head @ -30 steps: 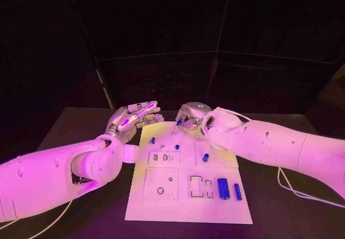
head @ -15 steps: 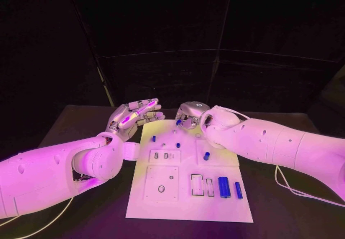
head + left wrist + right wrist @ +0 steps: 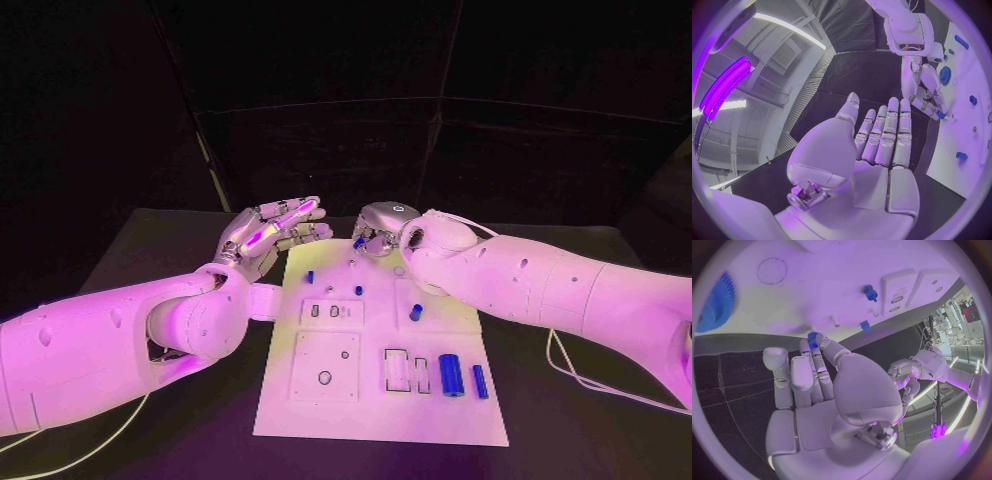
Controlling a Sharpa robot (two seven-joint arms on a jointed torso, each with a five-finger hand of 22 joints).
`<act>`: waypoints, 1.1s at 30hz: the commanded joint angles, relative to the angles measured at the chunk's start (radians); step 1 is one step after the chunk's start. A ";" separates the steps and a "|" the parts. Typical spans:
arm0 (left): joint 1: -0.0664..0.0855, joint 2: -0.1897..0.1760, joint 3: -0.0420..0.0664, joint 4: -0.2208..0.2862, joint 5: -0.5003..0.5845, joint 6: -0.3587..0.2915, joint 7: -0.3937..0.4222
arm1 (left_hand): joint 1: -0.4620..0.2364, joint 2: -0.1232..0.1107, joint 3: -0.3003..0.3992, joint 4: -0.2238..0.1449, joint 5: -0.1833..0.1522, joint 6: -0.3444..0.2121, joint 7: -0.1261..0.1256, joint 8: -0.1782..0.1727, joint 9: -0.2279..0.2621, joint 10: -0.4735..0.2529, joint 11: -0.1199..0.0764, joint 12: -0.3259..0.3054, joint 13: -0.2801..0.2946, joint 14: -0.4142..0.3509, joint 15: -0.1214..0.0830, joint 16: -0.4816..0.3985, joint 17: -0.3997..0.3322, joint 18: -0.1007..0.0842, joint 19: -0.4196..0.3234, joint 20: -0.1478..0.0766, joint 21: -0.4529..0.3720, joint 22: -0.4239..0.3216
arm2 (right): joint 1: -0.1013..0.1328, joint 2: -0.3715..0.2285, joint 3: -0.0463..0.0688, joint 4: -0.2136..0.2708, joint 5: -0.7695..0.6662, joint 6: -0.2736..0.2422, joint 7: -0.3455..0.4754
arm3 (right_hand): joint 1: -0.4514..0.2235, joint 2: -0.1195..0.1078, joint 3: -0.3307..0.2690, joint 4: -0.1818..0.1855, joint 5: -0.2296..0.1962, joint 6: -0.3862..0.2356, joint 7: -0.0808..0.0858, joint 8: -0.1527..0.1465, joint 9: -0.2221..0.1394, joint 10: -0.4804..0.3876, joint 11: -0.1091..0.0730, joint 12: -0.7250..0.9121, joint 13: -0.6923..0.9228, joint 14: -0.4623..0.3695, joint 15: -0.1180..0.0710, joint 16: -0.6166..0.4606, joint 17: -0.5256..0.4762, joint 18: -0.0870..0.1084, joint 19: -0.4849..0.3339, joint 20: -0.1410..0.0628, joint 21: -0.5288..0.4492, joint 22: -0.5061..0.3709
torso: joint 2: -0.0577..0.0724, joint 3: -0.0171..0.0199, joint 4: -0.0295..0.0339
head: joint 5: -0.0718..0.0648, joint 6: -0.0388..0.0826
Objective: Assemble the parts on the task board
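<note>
The white task board lies in the middle of the table. My right hand hovers over the board's far edge and pinches a small blue part at its fingertips; the right wrist view shows the same small blue part just above the board. My left hand is raised beside the board's far left corner, fingers straight and apart, holding nothing. In the left wrist view my left hand is flat, with my right hand beyond it. Blue pegs stand in the board.
A thick blue cylinder and a thin one lie at the board's near right, a short blue piece mid-board. A blue gear sits on the board near my right hand. Cables trail on the table at the right.
</note>
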 commanded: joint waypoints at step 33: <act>0.008 -0.008 0.001 -0.008 -0.001 0.017 -0.007 | 0.004 0.007 -0.001 -0.007 -0.001 0.000 0.031 -0.005 -0.001 0.008 0.000 -0.006 -0.001 0.008 0.003 -0.008 0.002 0.006 0.010 0.001 -0.008 -0.003 | 0.001 -0.104 0.007 0.104 0.040 -0.103 0.011 | -0.005 -0.094 -0.106 0.074 0.047 -0.163 0.017 0.009 0.006 -0.156 0.022 0.058 0.006 -0.012 0.026 -0.037 -0.093 0.005 -0.059 0.024 -0.046 -0.096 | -0.004 0.0006 -0.0122 | 0.006 0.001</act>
